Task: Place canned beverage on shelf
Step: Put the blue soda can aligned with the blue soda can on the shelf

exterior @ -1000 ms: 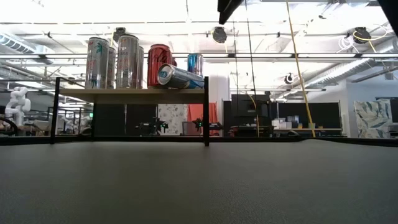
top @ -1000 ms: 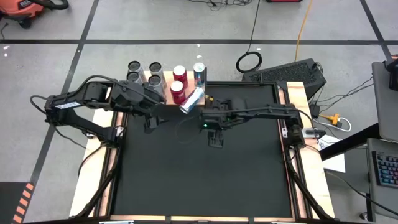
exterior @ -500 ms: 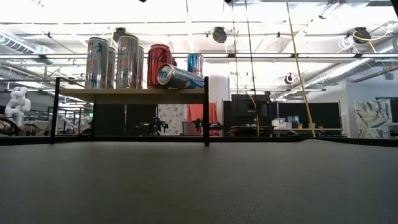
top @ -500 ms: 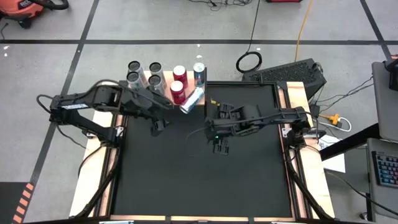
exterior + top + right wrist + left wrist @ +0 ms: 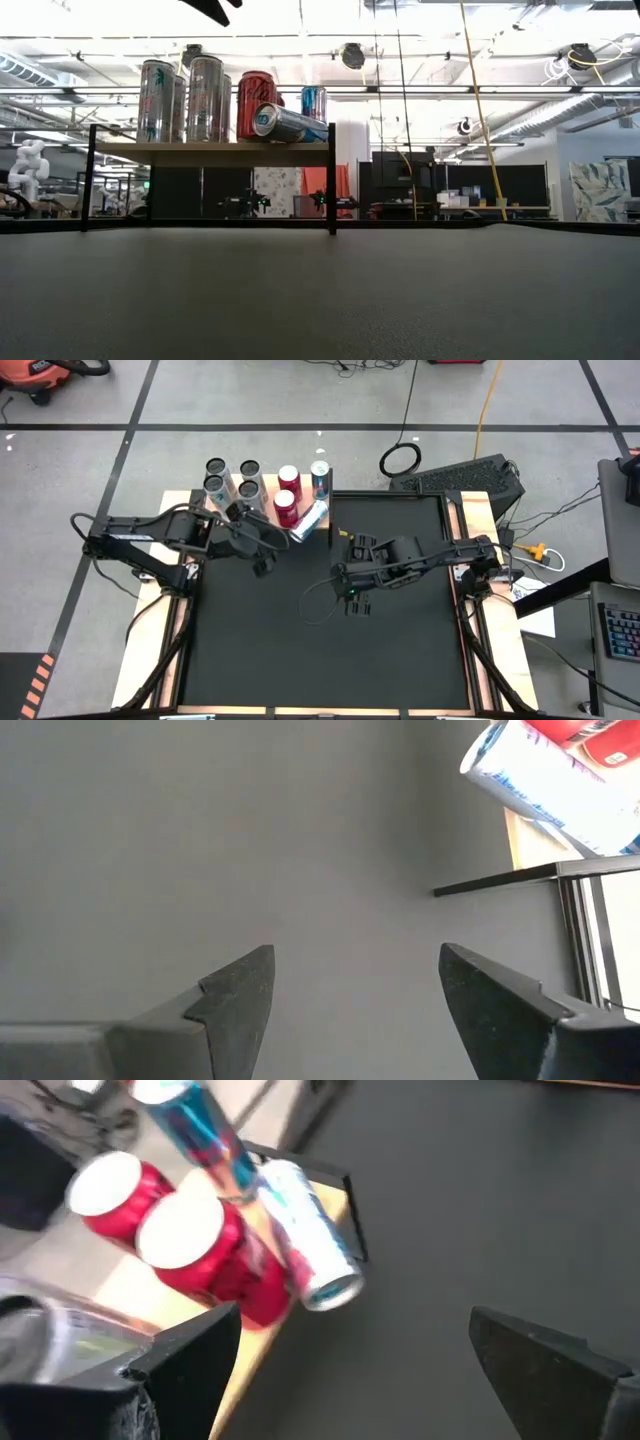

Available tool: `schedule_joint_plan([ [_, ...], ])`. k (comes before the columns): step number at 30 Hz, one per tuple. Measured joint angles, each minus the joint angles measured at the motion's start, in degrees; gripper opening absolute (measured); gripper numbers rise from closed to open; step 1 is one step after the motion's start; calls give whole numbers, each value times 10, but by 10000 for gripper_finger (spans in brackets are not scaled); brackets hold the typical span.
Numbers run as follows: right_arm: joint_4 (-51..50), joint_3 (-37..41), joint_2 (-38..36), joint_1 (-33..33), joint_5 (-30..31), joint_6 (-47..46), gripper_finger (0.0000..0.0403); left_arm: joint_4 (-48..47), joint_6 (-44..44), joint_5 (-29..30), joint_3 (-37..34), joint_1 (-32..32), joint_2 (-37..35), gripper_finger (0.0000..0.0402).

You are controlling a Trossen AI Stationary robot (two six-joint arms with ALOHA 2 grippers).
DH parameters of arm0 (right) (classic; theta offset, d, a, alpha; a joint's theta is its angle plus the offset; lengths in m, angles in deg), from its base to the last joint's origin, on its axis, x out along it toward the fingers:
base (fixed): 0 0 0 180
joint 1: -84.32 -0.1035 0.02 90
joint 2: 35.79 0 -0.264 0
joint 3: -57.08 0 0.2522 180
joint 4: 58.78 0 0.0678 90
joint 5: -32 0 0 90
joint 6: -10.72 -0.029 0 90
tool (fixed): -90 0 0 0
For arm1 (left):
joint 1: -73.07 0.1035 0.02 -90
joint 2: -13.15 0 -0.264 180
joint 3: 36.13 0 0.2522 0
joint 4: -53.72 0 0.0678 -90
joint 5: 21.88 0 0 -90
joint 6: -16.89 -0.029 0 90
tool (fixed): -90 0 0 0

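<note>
**Tipped can on the shelf's corner, both grippers empty**

The shelf (image 5: 262, 512) stands at the far edge of the black table (image 5: 320, 650) and carries several upright cans: tall silver ones at its left end, two red ones (image 5: 190, 1245) in the middle and a blue one (image 5: 313, 102) behind. One silver-blue can (image 5: 308, 521) lies on its side at the shelf's right end. In the low view it rests on the wooden top and leans against a red can, with its lid end pointing toward the table.

The left gripper (image 5: 262, 558) hovers over the table just in front of the shelf, its fingers spread wide with nothing between them. The right gripper (image 5: 355, 1005) hangs above the table further out from the shelf's right corner, its fingers parted about halfway and likewise empty.

The lying can is likely light if empty and heavier if full; the pictures do not tell which. Its thin metal wall probably dents under a hard squeeze, and the smooth round side is slippery and free to roll, possibly off the corner. A sensible hold is across the middle of the body, fingers on opposite sides, closing gently. Standing it upright would call for care not to knock the neighbouring red cans.
</note>
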Motion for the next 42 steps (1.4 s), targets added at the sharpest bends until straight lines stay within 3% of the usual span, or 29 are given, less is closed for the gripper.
schedule_joint_plan([
  [7, 0, 0, 0, -2, 0, -2, 265, -8, -4, -88, 0, -4, 5, 391],
  [16, 0, 0, 0, -2, -1, -2, 265, -4, 10, -66, 0, -1, 21, 391],
  [30, 0, 0, 0, -2, -1, 16, 265, 17, 4, -92, 0, 2, 27, 391],
  [32, 0, 0, 0, -2, -1, 16, 265, 3, -4, -72, 0, -6, 27, 391],
  [37, 0, 0, 0, -3, -1, 18, 265, -12, -7, 44, 0, -40, 50, 391],
  [42, 0, 0, 0, -3, -2, 15, 265, -8, -26, 71, -5, -74, 91, 391],
])
